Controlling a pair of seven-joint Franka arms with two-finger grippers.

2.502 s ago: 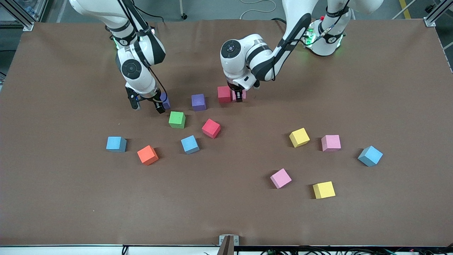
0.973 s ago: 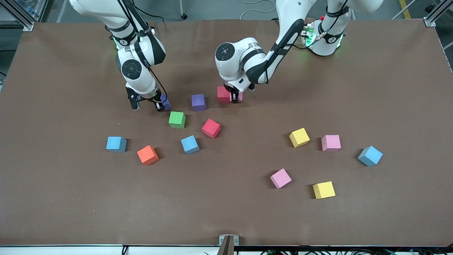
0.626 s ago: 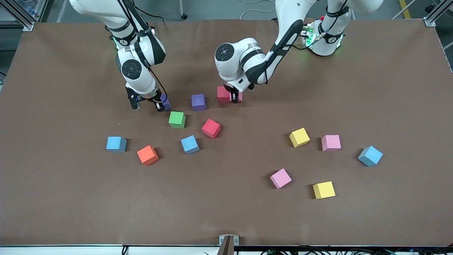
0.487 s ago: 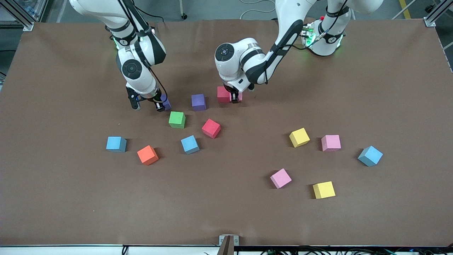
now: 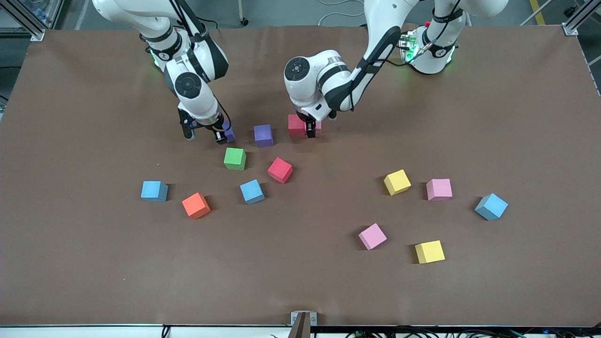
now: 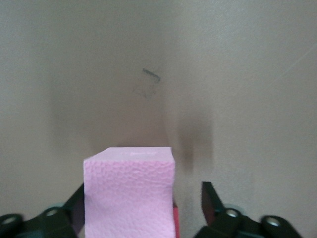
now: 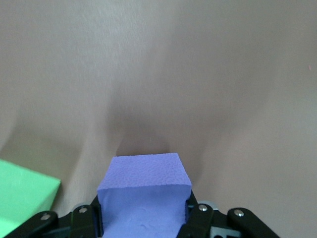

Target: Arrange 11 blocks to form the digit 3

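The blocks were small matte foam cubes. The left gripper (image 6: 141, 218) stood low at the table (image 5: 300, 281), jaws spread, a gap showing beside the pink block (image 6: 130, 191), which sat against a red block (image 5: 296, 125). The right gripper (image 7: 143, 220) clamped a purple block (image 7: 144, 191) near a green cube (image 7: 25, 196). The pink and purple blocks were largely hidden in the front view. No writing was legible.
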